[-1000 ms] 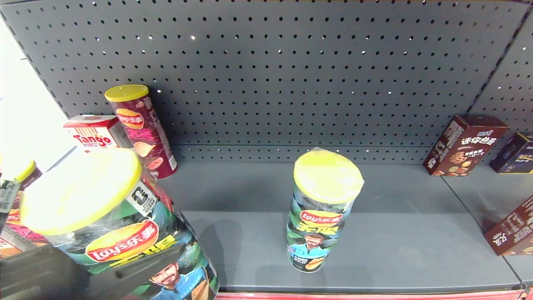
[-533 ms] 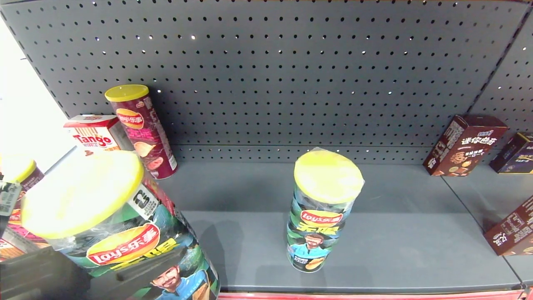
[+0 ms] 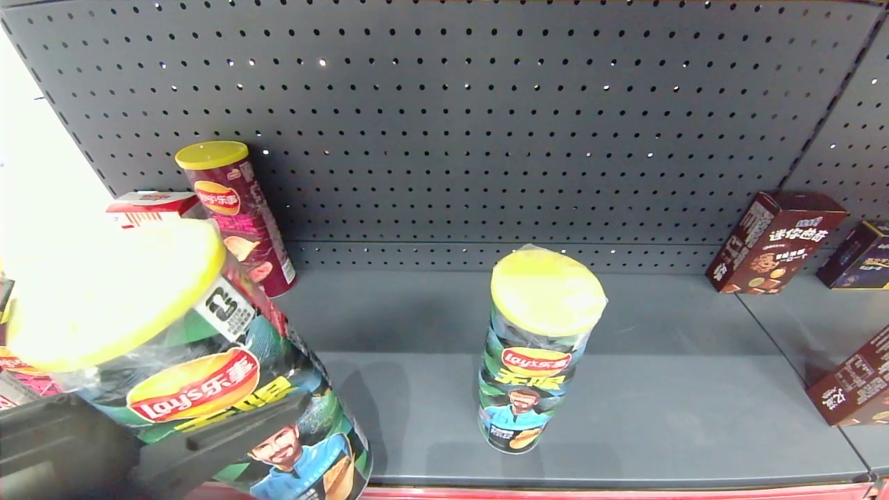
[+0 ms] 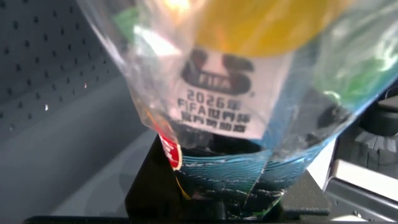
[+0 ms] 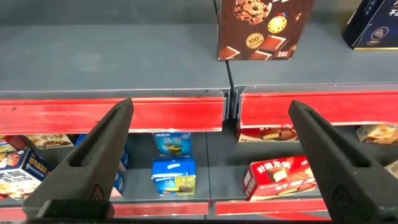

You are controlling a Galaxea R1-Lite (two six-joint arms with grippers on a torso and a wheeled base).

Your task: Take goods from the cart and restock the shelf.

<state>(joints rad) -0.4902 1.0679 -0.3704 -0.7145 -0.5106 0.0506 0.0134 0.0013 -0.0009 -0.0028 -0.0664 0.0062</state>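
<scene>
Left gripper [image 3: 182,425] around yellow-lidded green chip can [image 3: 201,380]

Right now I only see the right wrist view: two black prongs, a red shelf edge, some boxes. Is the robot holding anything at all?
Observer: Yes. The left gripper is shut on a yellow-lidded can, at the left by the shelf's front edge.
Operator: Is there room to put it down?
Observer: I think so. A twin can stands mid-shelf, and the grey shelf is bare from there to the boxes on the right.
Operator: Anything behind the held one?
Observer: A purple can stands upright near the back panel.
</scene>
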